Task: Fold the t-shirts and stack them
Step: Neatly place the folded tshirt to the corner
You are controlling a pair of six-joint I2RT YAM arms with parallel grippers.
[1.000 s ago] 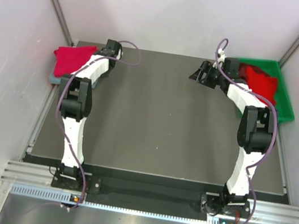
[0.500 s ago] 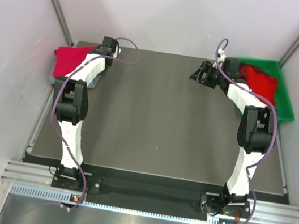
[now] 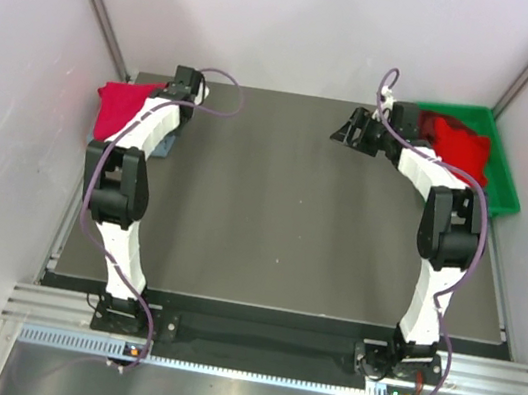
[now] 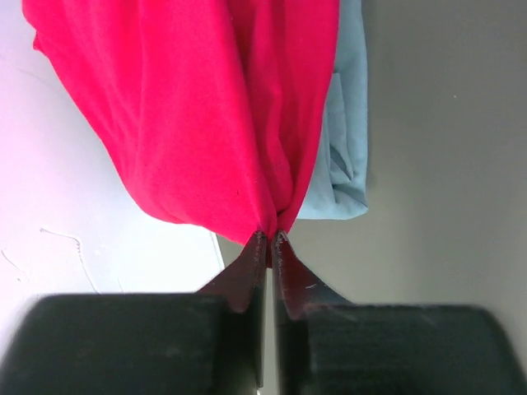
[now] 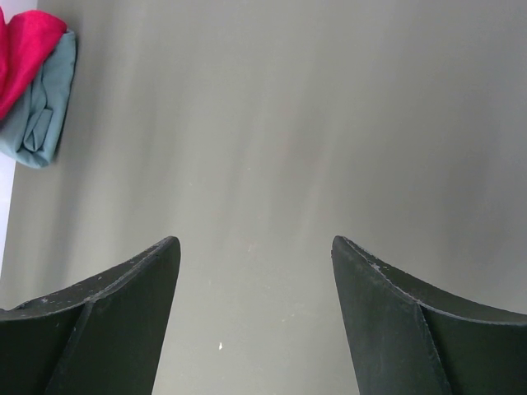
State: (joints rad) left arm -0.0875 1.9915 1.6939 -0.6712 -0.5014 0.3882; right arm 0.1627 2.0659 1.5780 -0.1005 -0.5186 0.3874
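Scarlet folds of the red t-shirt (image 4: pixel 189 107) are pinched in my left gripper (image 4: pixel 270 239), clamped tight. It lies atop the grey-blue t-shirt (image 4: pixel 346 123) at the far-left corner of the table (image 3: pixel 280 221), by the wall (image 3: pixel 24 117). My right gripper (image 5: pixel 255 255) hangs spread beside the green bin (image 3: pixel 500 166), which holds more red t-shirts (image 3: pixel 460 144).

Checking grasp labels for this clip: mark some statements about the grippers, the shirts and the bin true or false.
1. The left gripper is shut on the red t-shirt. True.
2. The right gripper holds a t-shirt. False: it is open above the bare table and holds nothing.
3. A grey-blue t-shirt lies partly under the red t-shirt. True.
4. The green bin is empty. False: red cloth lies in it.
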